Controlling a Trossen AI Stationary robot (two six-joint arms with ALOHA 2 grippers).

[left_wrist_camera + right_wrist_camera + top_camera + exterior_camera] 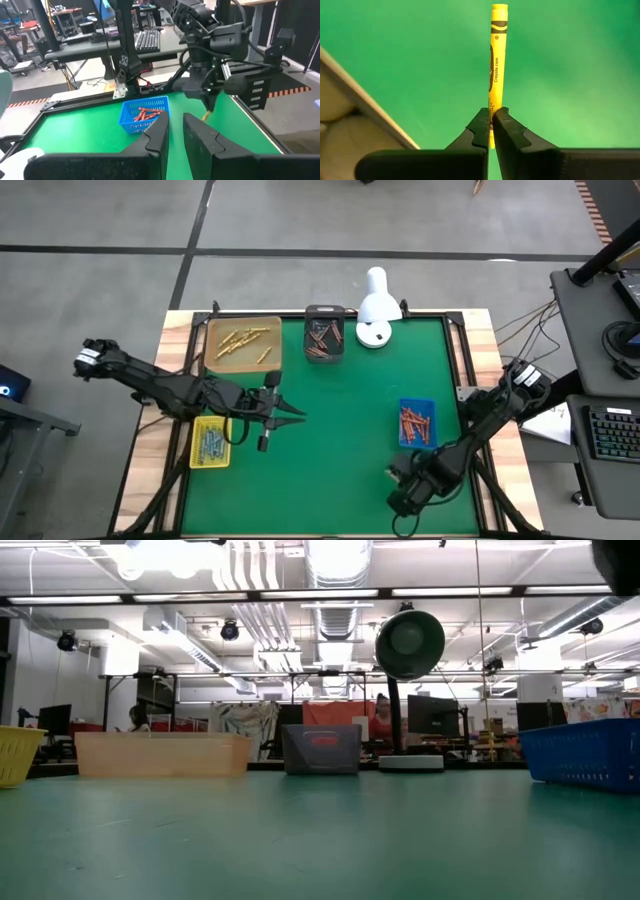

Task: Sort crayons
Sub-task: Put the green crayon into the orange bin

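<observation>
My right claw (490, 122) pinches the yellow crayon (497, 60) only at its very end, so I judge it could pivot or slip out in transit.

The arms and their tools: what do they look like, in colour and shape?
Both arms are dark, jointed and slim. The left arm has a white block at its outer end and a black cable hanging by its tool. The right tool has two black wedge-shaped fingers.
</observation>
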